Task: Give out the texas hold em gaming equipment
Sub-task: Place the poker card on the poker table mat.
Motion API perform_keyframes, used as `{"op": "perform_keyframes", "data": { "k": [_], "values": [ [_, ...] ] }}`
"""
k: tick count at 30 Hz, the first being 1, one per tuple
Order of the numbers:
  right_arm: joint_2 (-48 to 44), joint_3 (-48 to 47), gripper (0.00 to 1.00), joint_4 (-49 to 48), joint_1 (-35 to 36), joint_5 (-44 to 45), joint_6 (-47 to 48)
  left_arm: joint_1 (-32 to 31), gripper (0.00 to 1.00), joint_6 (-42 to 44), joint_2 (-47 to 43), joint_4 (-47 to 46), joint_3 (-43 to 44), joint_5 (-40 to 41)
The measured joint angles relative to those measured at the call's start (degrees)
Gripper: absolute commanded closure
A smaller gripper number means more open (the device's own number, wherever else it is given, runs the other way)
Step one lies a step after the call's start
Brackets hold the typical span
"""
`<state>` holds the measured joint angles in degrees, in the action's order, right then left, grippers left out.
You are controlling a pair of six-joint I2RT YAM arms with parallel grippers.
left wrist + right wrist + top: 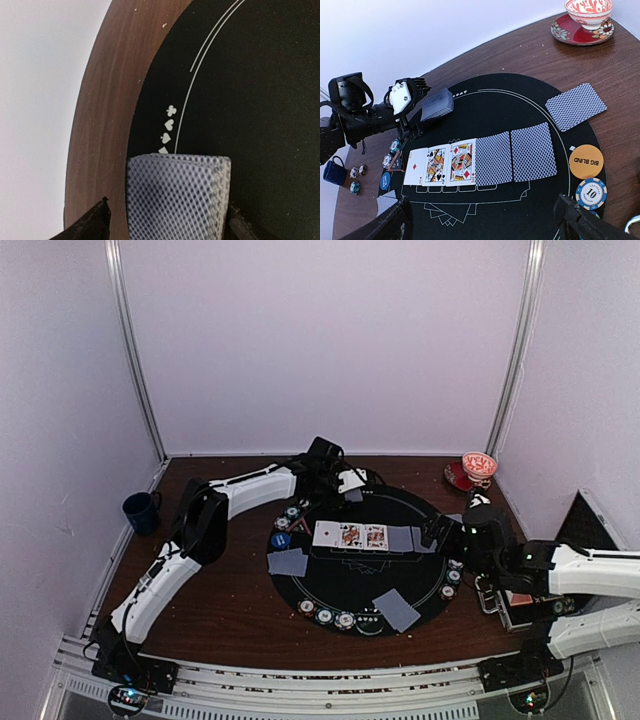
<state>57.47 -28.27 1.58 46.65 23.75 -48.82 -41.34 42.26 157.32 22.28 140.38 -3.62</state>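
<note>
Straddling the playing cards (177, 197), the left gripper (167, 220) is seen closed, the cards clamped; the tilted, lifted stack could be spilled across the black mat (250, 100).

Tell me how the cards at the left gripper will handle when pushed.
The cards look bowed between the fingers of the left gripper, so they are probably thin and springy. Flat on the smooth mat, they would likely slide when pushed and be hard to pinch.

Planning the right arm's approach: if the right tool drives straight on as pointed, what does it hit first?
Most likely the black mat, at its printed lines just short of the card row; nothing stands between it and the open right tool. Depth is unclear.
</note>
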Motion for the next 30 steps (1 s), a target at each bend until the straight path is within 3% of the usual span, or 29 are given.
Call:
{"op": "perform_keyframes", "data": {
  "k": [9, 30],
  "values": [
    [-0.7, 0.1, 0.0, -0.1, 0.0, 0.0, 0.0, 0.0, 0.02, 0.0, 0.3, -1.2, 0.5, 0.7],
    [-1.7, 0.1, 0.0, 0.0, 0.3, 0.0, 0.0, -1.2, 0.02, 0.7, -0.1, -10.2, -3.6, 10.8]
  ]
}}
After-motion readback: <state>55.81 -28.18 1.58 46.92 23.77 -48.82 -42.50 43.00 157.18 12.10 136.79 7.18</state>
